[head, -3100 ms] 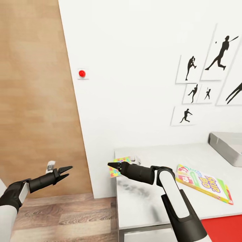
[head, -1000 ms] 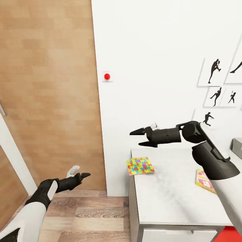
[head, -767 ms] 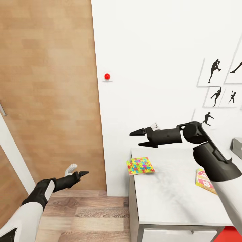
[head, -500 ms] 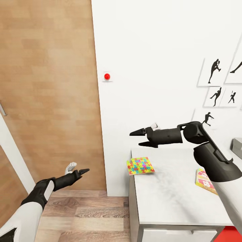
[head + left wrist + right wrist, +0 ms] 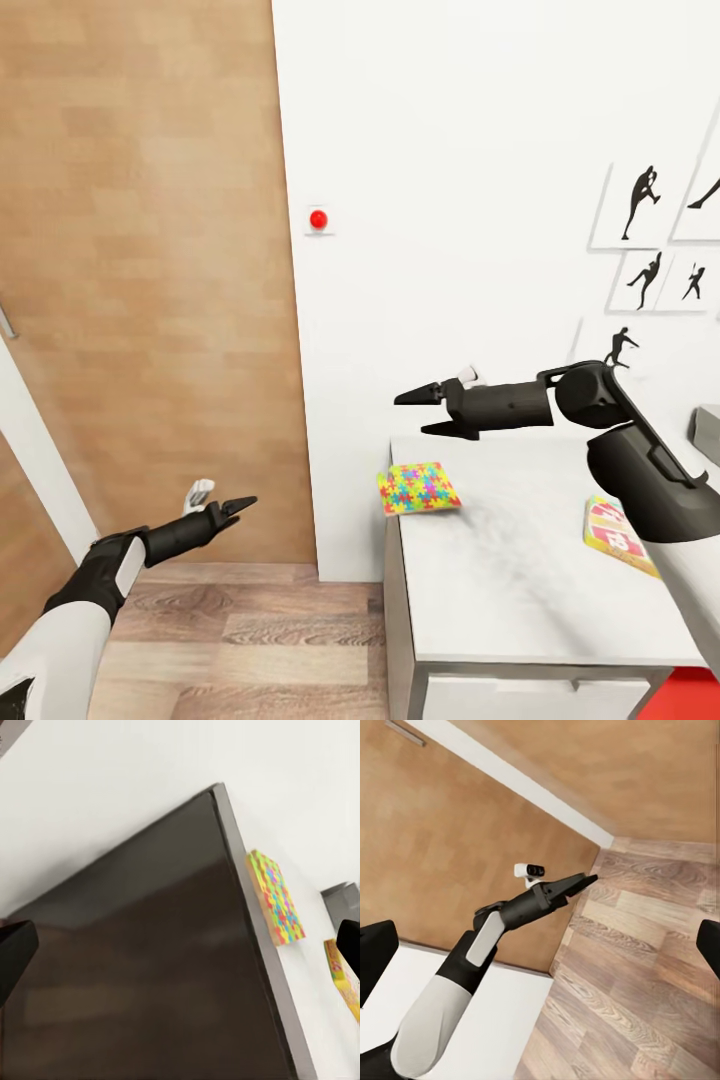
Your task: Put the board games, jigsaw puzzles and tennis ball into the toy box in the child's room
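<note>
Jigsaw puzzle point(image 5: 418, 488) lies flat on the table's point(image 5: 520, 600) far-left corner, at about 7 o'clock below the right gripper point(image 5: 422, 413), whose fingers are apart and empty. The left gripper point(image 5: 240, 503) hangs over the floor point(image 5: 250, 640), fingers seemingly together. A board game point(image 5: 618, 532) lies at 3 o'clock, not packed; nothing looks stored yet. Since three seconds ago the camera has turned left, and the right arm has risen off the puzzle.

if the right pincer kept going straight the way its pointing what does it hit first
Probably nothing on the table. The right pincer, open, points past the table's left end, above the jigsaw puzzle. Its wrist view looks at the left arm, wood floor and door; depth is unclear.
</note>
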Controlling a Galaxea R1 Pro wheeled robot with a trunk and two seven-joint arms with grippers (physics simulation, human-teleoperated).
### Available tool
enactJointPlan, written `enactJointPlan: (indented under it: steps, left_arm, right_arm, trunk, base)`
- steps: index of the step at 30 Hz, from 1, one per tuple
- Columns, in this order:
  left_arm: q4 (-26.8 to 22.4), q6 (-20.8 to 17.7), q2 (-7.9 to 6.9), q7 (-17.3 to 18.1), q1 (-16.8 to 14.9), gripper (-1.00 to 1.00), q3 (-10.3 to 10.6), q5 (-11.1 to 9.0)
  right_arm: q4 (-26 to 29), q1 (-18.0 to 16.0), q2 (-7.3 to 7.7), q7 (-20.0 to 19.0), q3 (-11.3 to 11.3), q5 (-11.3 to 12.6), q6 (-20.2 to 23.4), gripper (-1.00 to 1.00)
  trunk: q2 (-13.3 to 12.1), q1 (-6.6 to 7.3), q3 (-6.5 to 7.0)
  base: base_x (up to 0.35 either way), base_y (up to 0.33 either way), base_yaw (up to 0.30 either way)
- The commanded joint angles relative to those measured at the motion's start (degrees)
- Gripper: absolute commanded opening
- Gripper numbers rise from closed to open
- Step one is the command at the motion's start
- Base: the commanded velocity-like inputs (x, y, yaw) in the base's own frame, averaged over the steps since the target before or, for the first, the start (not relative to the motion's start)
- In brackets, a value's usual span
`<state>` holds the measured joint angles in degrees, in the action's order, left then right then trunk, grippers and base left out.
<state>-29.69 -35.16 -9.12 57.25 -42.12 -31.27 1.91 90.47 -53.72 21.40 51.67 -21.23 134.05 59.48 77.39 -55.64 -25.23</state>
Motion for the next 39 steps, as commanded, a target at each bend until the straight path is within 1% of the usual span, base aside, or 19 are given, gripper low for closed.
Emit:
enactJointPlan:
  steps: [1,5,8,11,23,25,29,32,39]
  left_arm:
    - [-0.01,-1.08,-0.23,0.55,-0.06,1.00,-0.33,0.20]
    - [-0.01,-2.17,-1.25,0.90,-0.06,1.00,-0.36,0.20]
    - [-0.01,-2.42,-1.65,0.97,-0.06,1.00,-0.37,0.20]
    - [-0.01,-2.57,-1.80,1.00,-0.06,1.00,-0.35,0.24]
    - [-0.01,-2.64,-1.92,1.23,-0.14,1.00,-0.49,-0.27]
    - [-0.01,-2.59,-1.89,1.76,-0.15,1.00,-0.58,-0.34]
    - [-0.01,-2.45,-1.81,5.21,-0.15,1.00,-0.56,-0.37]
    - [-0.01,-2.34,-1.85,6.56,-0.15,1.00,-0.57,-0.40]
    - [-0.01,-2.13,-1.85,7.37,-0.15,1.00,-0.76,-0.41]
  right_arm:
    - [0.15,-0.07,0.40,0.49,-0.04,0.59,0.02,1.00]
    - [1.08,-0.07,1.65,0.22,-0.10,0.59,0.23,1.00]
    - [1.31,-0.07,2.25,-0.02,-0.17,0.59,0.31,1.00]
    - [1.41,-0.07,2.54,-0.18,-0.20,0.59,0.35,1.00]
    - [1.46,-0.07,2.62,-0.48,-0.15,0.59,0.48,1.00]
    - [1.46,-0.07,2.61,-0.47,-0.14,0.59,0.47,1.00]
    - [1.46,-0.07,2.60,-0.49,-0.20,0.59,0.44,1.00]
    - [1.46,-0.07,2.60,-0.50,-0.18,0.59,0.45,1.00]
    - [1.46,-0.07,2.60,-0.46,-0.19,0.59,0.43,1.00]
  trunk:
    - [0.46,-0.23,-0.25]
    - [2.06,-1.11,-0.97]
    - [3.27,-1.76,-1.51]
    - [4.47,-2.42,-2.05]
    - [9.28,-5.06,-4.20]
    - [10.08,-5.50,-4.56]
    - [11.69,-6.38,-5.28]
    - [12.89,-7.04,-5.82]
    - [15.70,-8.57,-7.07]
  base:
    - [0.000,0.000,0.000]
    - [0.000,0.000,0.000]
    - [0.000,0.000,0.000]
    - [0.000,0.000,0.000]
    - [0.000,0.000,0.000]
    - [0.000,0.000,0.000]
    - [0.000,0.000,0.000]
    - [0.000,0.000,0.000]
    - [0.000,0.000,0.000]
